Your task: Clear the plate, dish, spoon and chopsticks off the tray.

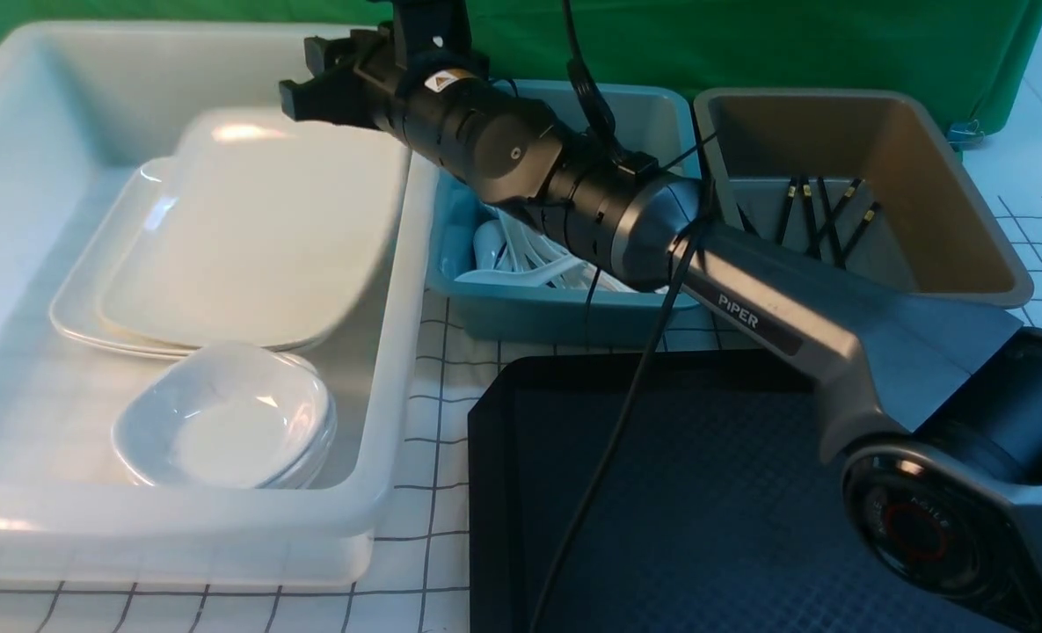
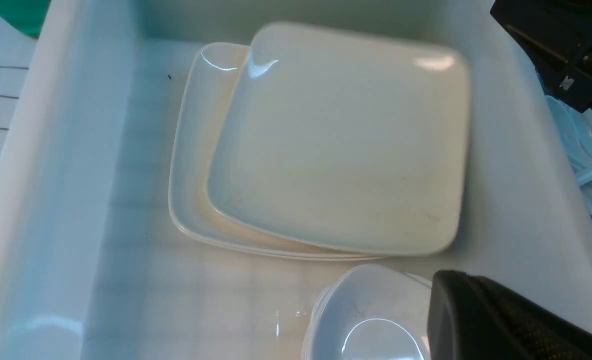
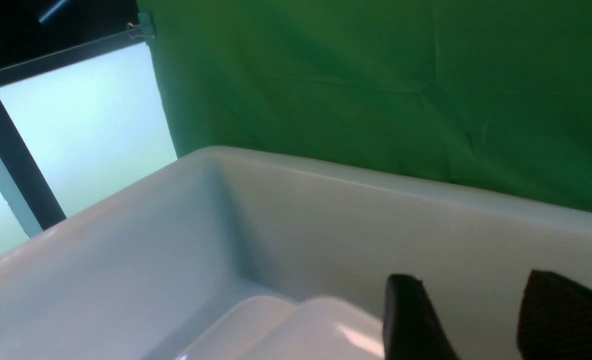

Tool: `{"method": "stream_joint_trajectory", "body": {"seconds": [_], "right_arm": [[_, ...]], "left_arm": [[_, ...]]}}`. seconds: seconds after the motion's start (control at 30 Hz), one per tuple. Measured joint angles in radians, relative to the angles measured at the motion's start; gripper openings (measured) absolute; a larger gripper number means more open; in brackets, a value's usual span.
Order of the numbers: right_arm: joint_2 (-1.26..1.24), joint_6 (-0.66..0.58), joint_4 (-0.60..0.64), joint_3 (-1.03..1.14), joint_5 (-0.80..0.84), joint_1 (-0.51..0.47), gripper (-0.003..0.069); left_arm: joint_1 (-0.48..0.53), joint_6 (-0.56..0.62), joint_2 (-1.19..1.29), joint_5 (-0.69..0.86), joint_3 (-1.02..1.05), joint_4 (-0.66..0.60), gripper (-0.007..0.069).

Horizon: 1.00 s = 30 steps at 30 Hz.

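Note:
The black tray [image 1: 705, 492] lies at the front right with nothing on the part that shows. A large white plate [image 1: 257, 229] [image 2: 340, 140] sits askew on top of other plates inside the white tub [image 1: 10, 176], its right edge near the tub wall. My right gripper [image 1: 302, 75] [image 3: 470, 280] hovers open above the plate's far right corner, holding nothing. Small white dishes [image 1: 230, 422] [image 2: 370, 320] are stacked at the tub's front. White spoons [image 1: 521, 255] lie in the teal tub. Black chopsticks [image 1: 824, 215] lie in the brown tub. My left gripper [image 2: 440, 290] is shut, out of the front view.
The teal tub [image 1: 564, 316] and the brown tub [image 1: 951, 193] stand behind the tray. My right arm [image 1: 661, 229] stretches diagonally across the tray and the teal tub. A green curtain [image 3: 375, 75] hangs behind the tubs. A checked cloth [image 1: 437, 422] covers the table.

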Motion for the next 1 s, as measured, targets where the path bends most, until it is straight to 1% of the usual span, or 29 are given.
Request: {"method": "stream_joint_trajectory", "body": {"seconds": [0.27,0.37,0.4,0.47,0.53,0.57,0.6,0.63,0.67,0.7,0.73,0.8,0.87,1.0], "right_arm": [[-0.005,-0.002,0.001,-0.001,0.018,-0.005,0.0330],[-0.026,-0.005,0.000,-0.001,0.082,-0.016,0.0296],[-0.039,-0.006,-0.005,-0.001,0.125,-0.021,0.0264],[-0.108,-0.003,-0.053,-0.001,0.279,-0.050,0.0133],[-0.168,0.022,-0.110,-0.001,0.400,-0.073,0.0053],[-0.214,0.058,-0.164,-0.001,0.482,-0.091,0.0031],[-0.246,0.080,-0.194,-0.002,0.535,-0.104,0.0022],[-0.254,0.097,-0.226,-0.003,0.548,-0.111,0.0020],[-0.310,0.170,-0.308,-0.006,0.653,-0.137,0.0010],[-0.341,0.198,-0.343,-0.006,0.705,-0.153,0.0008],[-0.385,0.255,-0.417,-0.006,0.783,-0.178,0.0008],[-0.450,0.300,-0.493,-0.006,0.917,-0.222,0.0008],[-0.503,0.319,-0.528,-0.007,1.037,-0.260,0.0008],[-0.575,0.334,-0.552,-0.004,1.237,-0.324,0.0007]], "left_arm": [[0.000,0.000,0.000,-0.002,0.000,0.003,0.0000],[0.000,0.000,0.000,-0.003,0.000,0.007,0.0000],[0.000,0.000,0.001,-0.003,0.000,0.007,0.0000],[0.000,0.000,0.011,-0.003,0.000,0.007,0.0000],[0.000,0.001,0.031,0.002,0.000,0.006,0.0000],[0.000,0.001,0.049,0.007,0.000,0.006,0.0000],[0.000,0.001,0.065,0.013,0.000,0.006,0.0000],[0.000,0.001,0.070,0.015,0.000,0.006,0.0000],[0.000,0.001,0.110,0.033,0.000,0.006,0.0000],[0.000,0.000,0.127,0.040,0.000,0.007,0.0000],[0.000,0.000,0.163,0.054,0.000,0.010,0.0000],[0.000,0.000,0.226,0.069,0.000,0.027,0.0000],[0.000,-0.013,0.290,0.073,0.000,0.054,0.0000],[0.000,-0.024,0.408,0.073,0.000,0.101,0.0000]]}}
